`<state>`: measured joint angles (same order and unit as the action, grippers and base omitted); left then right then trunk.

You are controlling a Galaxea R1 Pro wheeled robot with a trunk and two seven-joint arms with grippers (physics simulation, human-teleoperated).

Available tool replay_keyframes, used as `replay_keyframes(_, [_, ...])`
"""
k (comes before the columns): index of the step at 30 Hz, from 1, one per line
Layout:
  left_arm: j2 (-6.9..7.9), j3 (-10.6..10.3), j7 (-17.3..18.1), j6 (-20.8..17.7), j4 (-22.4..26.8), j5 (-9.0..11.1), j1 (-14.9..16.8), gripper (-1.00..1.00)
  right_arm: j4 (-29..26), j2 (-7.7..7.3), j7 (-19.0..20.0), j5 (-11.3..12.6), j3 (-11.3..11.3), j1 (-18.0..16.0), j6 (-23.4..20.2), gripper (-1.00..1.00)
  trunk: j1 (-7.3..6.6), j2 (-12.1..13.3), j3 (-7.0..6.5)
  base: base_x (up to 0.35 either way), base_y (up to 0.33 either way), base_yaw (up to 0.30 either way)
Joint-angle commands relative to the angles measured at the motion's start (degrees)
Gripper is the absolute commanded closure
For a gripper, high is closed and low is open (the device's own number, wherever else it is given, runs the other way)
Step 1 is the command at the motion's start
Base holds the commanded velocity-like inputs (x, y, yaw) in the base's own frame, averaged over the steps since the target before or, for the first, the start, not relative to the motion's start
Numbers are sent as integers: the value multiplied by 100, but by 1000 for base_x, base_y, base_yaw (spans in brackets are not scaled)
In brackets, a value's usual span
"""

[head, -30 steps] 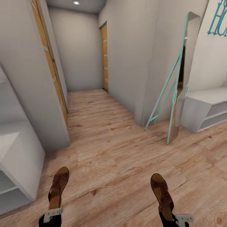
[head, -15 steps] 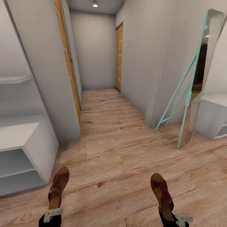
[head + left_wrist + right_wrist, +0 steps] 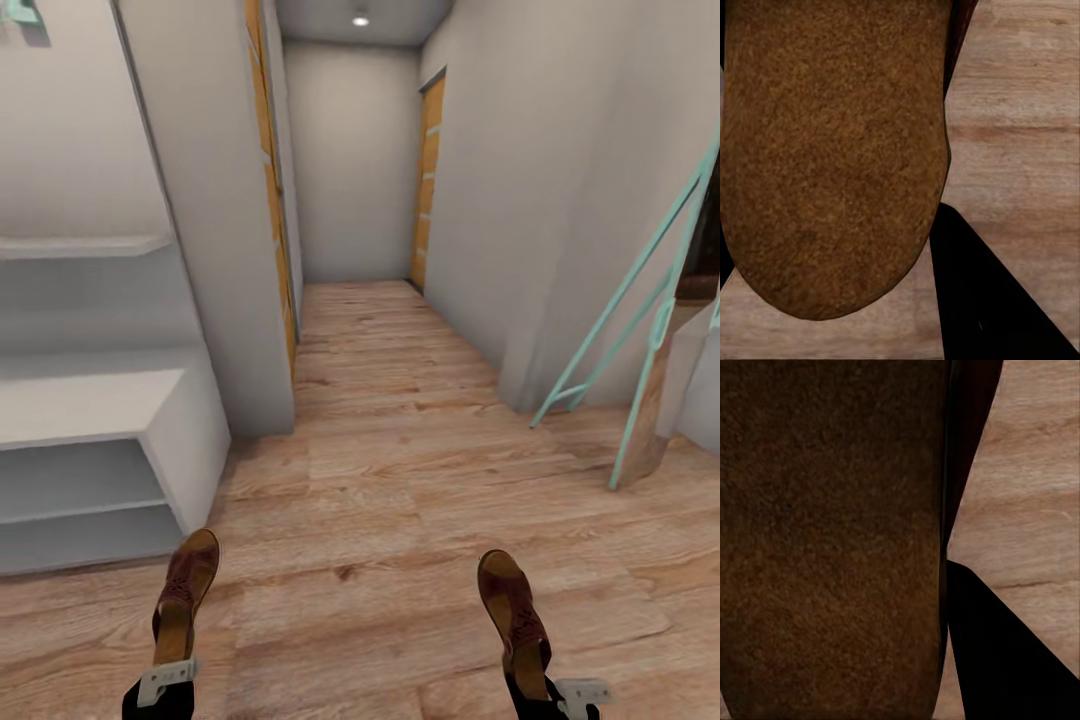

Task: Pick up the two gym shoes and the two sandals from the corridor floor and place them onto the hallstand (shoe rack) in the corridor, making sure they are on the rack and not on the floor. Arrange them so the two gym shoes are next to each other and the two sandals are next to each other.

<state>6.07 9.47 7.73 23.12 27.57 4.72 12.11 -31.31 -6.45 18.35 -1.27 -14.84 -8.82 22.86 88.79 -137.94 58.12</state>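
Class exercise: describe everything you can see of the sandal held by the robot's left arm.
The left sandal is dark brown with patterned leather straps and a tan footbed. It points forward, toe away from the robot, lifted above the wood-plank floor. The left pincer grips its heel end. The left wrist view shows its rough, grainy brown underside, rounded at one end.

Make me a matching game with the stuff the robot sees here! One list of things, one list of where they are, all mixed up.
Things:
1. sandal in the left claw
2. sandal in the right claw
3. hallstand
4. mint-green leaning frame

Places in the head view:
A. against the wall on the right side
B. low down, left of middle, toe pointing ahead
C. on the left side, pale grey with open shelves
D. low down, right of middle, toe pointing ahead

Pairs: 1-B, 2-D, 3-C, 4-A
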Motion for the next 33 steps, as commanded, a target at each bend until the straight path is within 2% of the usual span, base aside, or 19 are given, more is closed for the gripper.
replay_keyframes(1, [-2,20,44,8,-6,38,6,100,2,4,55,4,-37,-3,8,100,-1,-2,5,-1,0,276])
replay_keyframes(33, [0,20,44,10,-6,38,5,100,2,4,55,4,-37,-4,8,100,-1,-2,5,0,0,276])
